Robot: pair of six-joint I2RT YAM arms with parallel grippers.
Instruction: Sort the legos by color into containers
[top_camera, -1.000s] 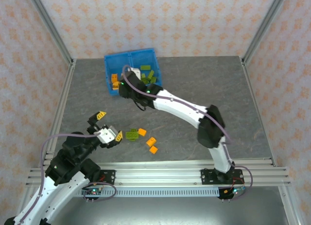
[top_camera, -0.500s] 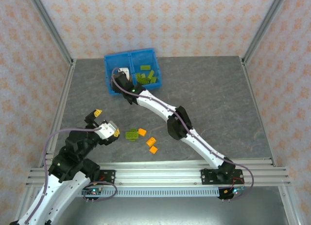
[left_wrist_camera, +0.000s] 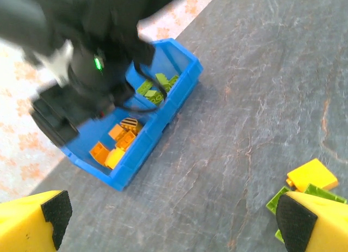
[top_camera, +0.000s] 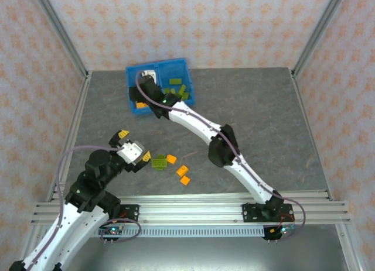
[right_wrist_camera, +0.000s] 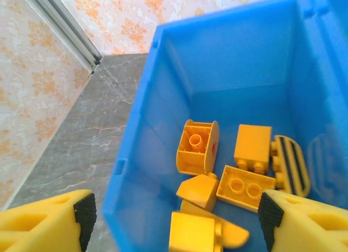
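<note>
The right hand [right_wrist_camera: 174, 211] is held over the left compartment of the blue bin [right_wrist_camera: 174, 61], fingers spread wide, nothing pinched between them. Orange legos [right_wrist_camera: 247, 186] are heaped below it, one of them a curved piece marked with dark stripes [right_wrist_camera: 291, 165]. Green legos [top_camera: 175, 82] are gathered in the neighbouring compartment.

Near the front of the desk [top_camera: 263, 107], the left hand [top_camera: 134, 144] is also fully spread and empty, just beside the unsorted bricks. A green brick [top_camera: 158, 162] is seen touching an orange brick [top_camera: 171, 158], with two more orange bricks [top_camera: 183, 170] lying a little apart.

These pieces are judged to be light, hard and stiff. No crushing is to be feared, though the smooth plastic could squirt out of a skewed pinch. A hold is best taken across two flat opposite side walls, not over the studs. On the touching pair, only the free flanks can be used.

No brand, label or lettering can be read. Any mark on the studs is too small and blurred to be made out.
</note>
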